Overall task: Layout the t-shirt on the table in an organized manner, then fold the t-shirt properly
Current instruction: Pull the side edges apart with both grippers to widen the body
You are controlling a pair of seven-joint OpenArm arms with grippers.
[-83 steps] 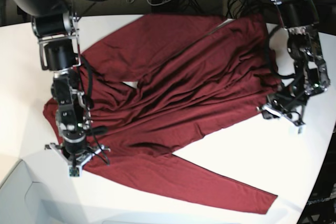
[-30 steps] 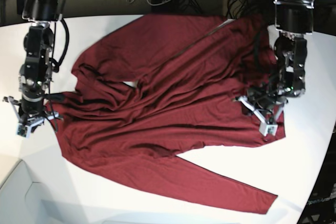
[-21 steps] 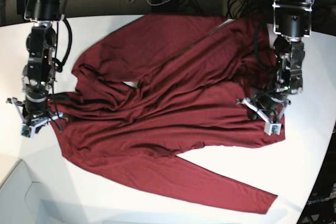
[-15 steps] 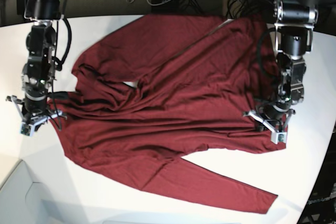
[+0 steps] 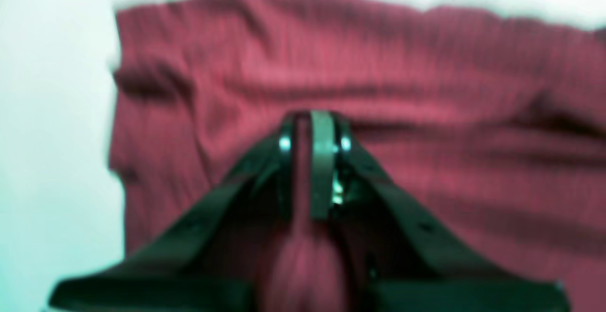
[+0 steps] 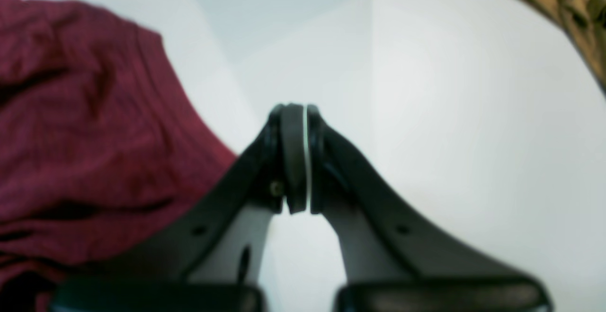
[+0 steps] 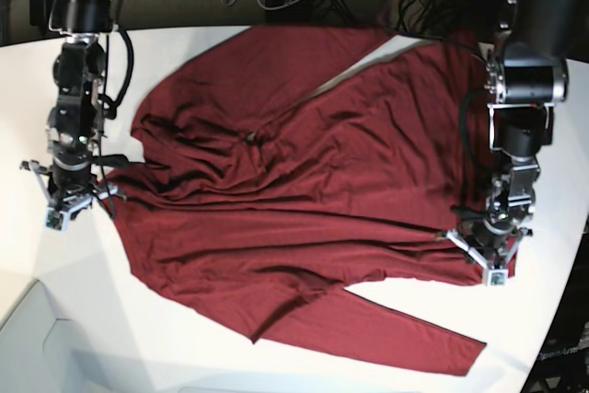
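While pinched between left fingers, t-shirt.

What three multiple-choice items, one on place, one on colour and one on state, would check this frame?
1. Where is the left gripper?
A. Over bare table, clear of the cloth
B. At the t-shirt's edge, on the base view's right
C. Among the cables behind the table

2. What colour is the t-shirt?
A. Navy blue
B. Dark red
C. Grey

3. What is the state of the right gripper?
A. Shut, holding nothing
B. Wide open
C. Shut on the cloth

Key: 1 B, the left wrist view shows red fabric all around it, with a fold running up between its closed jaws. 2 B, it is dark red in every view. 3 A, in the right wrist view the jaws meet over the white table, with the cloth lying off to one side.
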